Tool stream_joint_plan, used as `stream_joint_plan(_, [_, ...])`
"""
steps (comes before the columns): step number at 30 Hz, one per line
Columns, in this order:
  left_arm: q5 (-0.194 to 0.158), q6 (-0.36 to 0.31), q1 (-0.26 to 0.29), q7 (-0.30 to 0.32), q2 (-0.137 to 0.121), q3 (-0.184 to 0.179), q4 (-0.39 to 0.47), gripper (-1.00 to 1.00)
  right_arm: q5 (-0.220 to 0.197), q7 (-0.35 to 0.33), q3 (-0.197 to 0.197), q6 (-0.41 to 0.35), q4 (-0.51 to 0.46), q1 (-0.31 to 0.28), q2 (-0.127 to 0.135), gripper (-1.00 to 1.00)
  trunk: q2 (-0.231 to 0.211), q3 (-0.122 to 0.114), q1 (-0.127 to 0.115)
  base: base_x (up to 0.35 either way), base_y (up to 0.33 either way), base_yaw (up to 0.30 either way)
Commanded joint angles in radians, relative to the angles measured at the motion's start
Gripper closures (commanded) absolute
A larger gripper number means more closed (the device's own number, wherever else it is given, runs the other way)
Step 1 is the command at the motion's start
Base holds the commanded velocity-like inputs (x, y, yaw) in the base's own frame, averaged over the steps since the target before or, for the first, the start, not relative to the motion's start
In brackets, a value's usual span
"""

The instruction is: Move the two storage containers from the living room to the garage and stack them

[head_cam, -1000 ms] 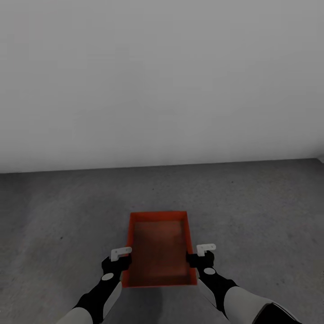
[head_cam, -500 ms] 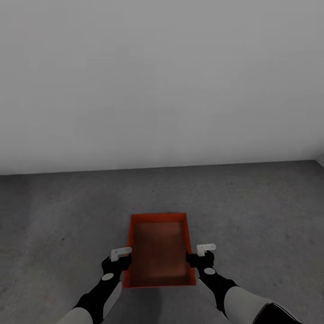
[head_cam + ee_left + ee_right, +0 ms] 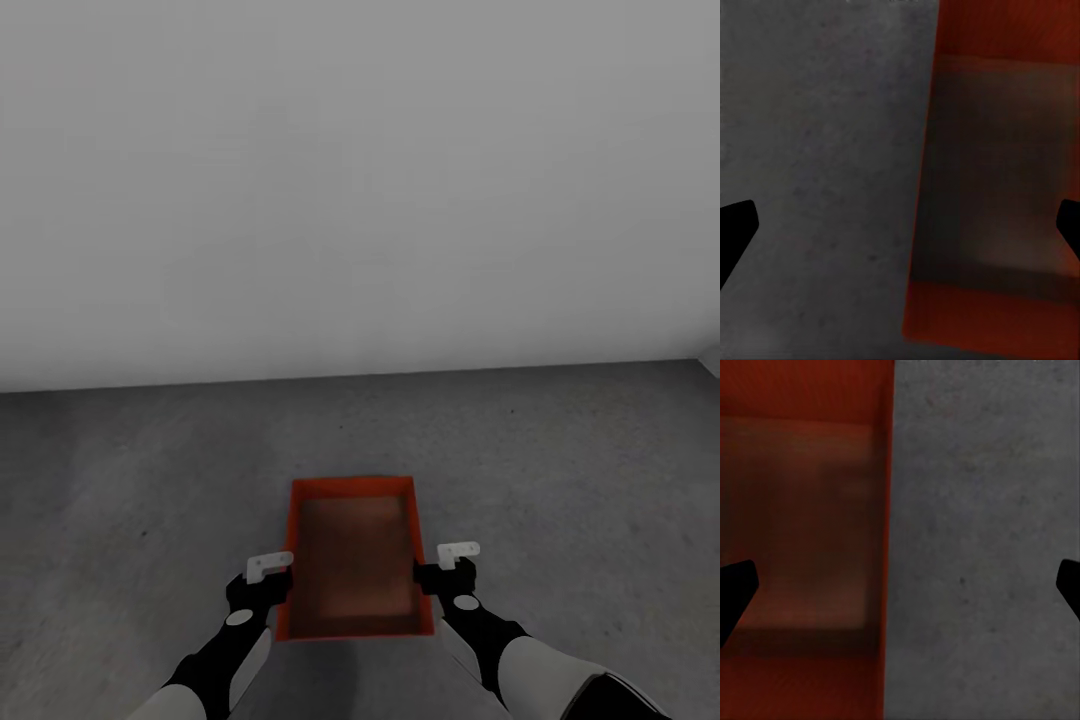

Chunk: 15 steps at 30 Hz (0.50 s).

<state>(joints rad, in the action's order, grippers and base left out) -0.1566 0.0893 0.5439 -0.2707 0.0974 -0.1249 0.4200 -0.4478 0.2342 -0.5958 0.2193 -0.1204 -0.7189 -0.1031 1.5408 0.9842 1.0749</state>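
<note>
I see one container [image 3: 352, 560] in the head view, an orange-red, lidless rectangular box with plain smooth walls and a flat, duller brownish base, lying upright with its open side up. It sits low over the dark grey, rough floor [image 3: 560, 470] of the garage, its long sides running away from me toward the pale grey wall; I cannot tell whether it touches the floor. My wrist views show its empty inside [image 3: 1005, 172] [image 3: 802, 517].
</note>
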Motion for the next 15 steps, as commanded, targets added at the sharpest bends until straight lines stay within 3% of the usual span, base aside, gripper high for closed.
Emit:
stream_joint_plan(1, [-0.011, 0.004, 0.000, -0.007, -0.001, -0.009, -0.001, -1.00, -0.009, 0.004, -0.009, 0.003, 0.001, -0.001, 0.000, -1.00, -0.007, -0.003, -0.004, 0.000, 0.000, 0.000])
stream_joint_plan(15, [-0.011, 0.004, 0.000, -0.007, -0.002, -0.009, -0.001, -1.00, -0.009, 0.004, -0.009, 0.004, 0.001, -0.001, 0.000, -1.00, -0.105, -0.047, -0.058, 0.000, 0.000, 0.000])
